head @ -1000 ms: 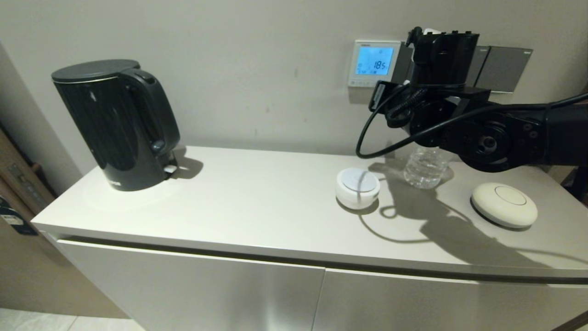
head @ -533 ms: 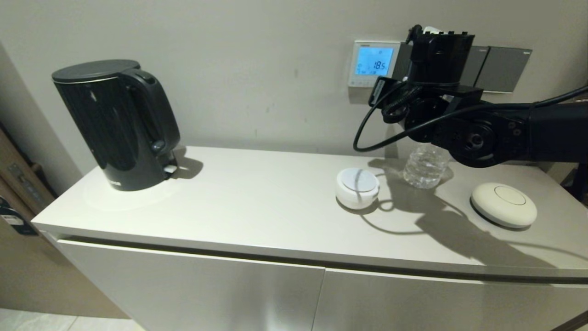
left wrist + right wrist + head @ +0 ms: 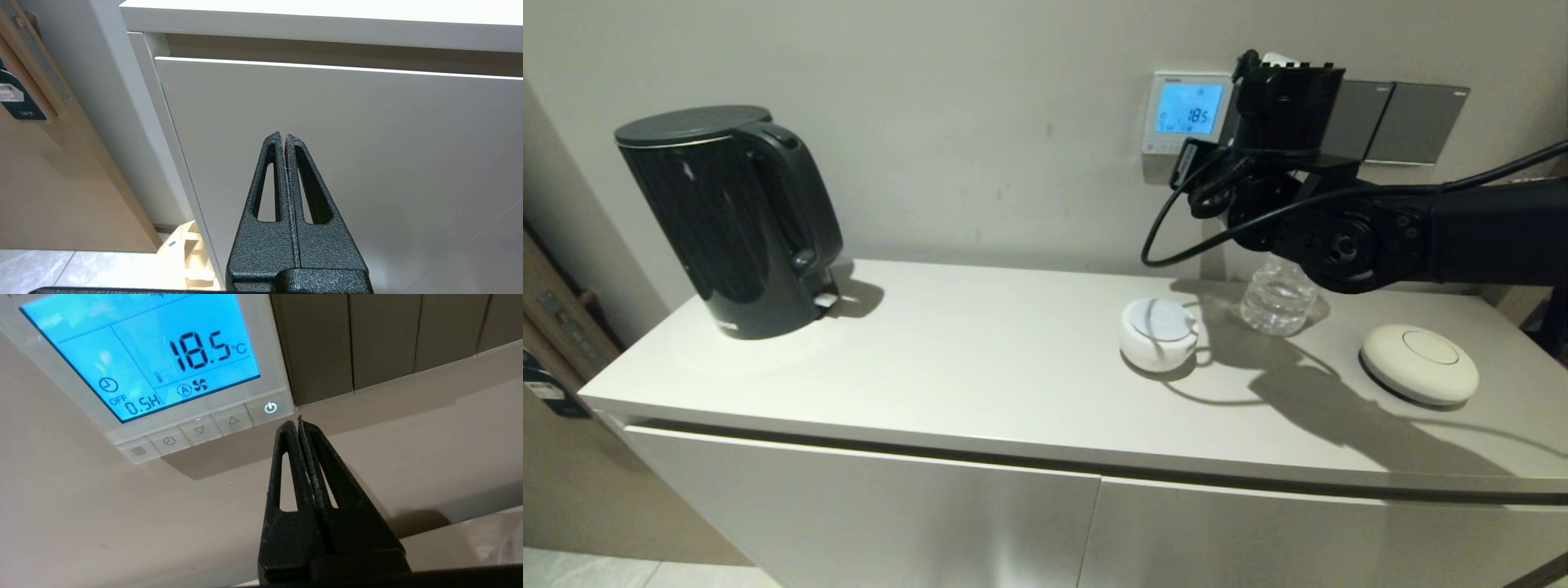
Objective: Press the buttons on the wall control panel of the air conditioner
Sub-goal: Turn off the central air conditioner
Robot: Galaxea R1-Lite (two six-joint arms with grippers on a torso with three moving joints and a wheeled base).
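Observation:
The white-framed control panel hangs on the wall, its blue screen showing 18.5 °C. A row of pale buttons runs along its lower edge; the lit power button is the end one beside the grey switch plates. My right gripper is shut and empty, its tips just below the panel's corner by the power button, close to the wall. In the head view the right arm's wrist covers the panel's right edge. My left gripper is shut and empty, parked low before the cabinet door.
Dark grey switch plates sit right of the panel. On the white cabinet top stand a black kettle, a small white round box, a clear plastic bottle under the right arm, and a cream round disc.
The right arm has moved left and closer to the wall, bringing its wrist over the panel's right edge. The screen still reads 18.5.

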